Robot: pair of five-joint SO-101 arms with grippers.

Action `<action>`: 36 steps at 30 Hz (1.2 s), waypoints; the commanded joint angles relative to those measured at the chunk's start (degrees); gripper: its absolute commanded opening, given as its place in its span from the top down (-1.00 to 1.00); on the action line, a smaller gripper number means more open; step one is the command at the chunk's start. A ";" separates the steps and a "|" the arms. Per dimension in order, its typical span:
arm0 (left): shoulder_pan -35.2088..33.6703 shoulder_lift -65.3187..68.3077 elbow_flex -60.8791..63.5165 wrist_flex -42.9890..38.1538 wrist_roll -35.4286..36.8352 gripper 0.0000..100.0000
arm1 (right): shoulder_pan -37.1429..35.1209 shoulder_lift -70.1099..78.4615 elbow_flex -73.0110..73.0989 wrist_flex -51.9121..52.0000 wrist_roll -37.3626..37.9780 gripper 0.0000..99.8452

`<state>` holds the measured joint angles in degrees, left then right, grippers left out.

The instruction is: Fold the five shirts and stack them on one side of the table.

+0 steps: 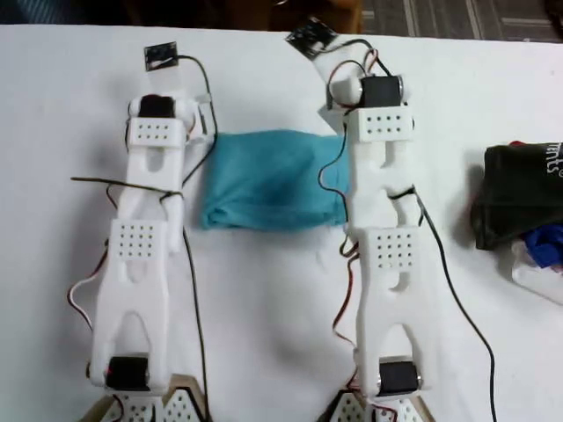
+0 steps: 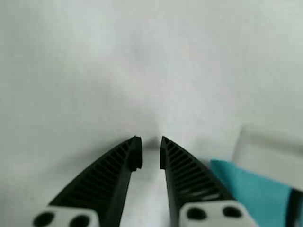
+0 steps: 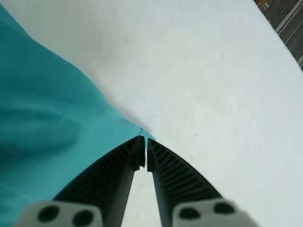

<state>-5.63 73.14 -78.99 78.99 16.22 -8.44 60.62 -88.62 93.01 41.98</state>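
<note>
A teal shirt (image 1: 273, 180) lies folded into a rough rectangle on the white table (image 1: 264, 299), between the two arms. In the right wrist view my right gripper (image 3: 145, 153) is shut on one corner of the teal shirt (image 3: 47, 123), low over the table. My left gripper (image 2: 150, 151) hangs just above bare table with a narrow gap between its fingers and nothing in it. An edge of the teal shirt (image 2: 251, 189) shows beside it.
A dark shirt (image 1: 519, 198) lies bunched at the table's right edge, with blue and white cloth (image 1: 545, 251) next to it. Cables run along both arms. The table's far edge runs just beyond the arms' wrists.
</note>
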 commanded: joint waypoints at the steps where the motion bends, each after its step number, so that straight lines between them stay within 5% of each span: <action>1: 0.18 -0.53 -1.71 -0.53 0.35 0.83 | -3.21 -0.57 -1.23 3.65 -0.79 0.96; 7: -1.32 -0.53 -1.71 -0.26 3.96 0.83 | -10.95 -1.63 -1.14 8.57 -6.07 0.96; 12: -9.67 -1.41 -2.95 4.48 9.85 0.83 | -16.13 -4.79 0.09 8.66 -7.91 0.96; 20: -19.08 1.41 -7.43 18.73 3.52 0.83 | -25.89 -9.10 15.74 8.48 -7.38 0.96; 36: -18.37 3.16 -11.12 20.04 5.36 0.83 | -29.41 -9.45 30.68 8.40 -2.20 0.96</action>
<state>-23.91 76.75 -88.84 99.03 21.32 -36.57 55.52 -58.37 100.40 39.16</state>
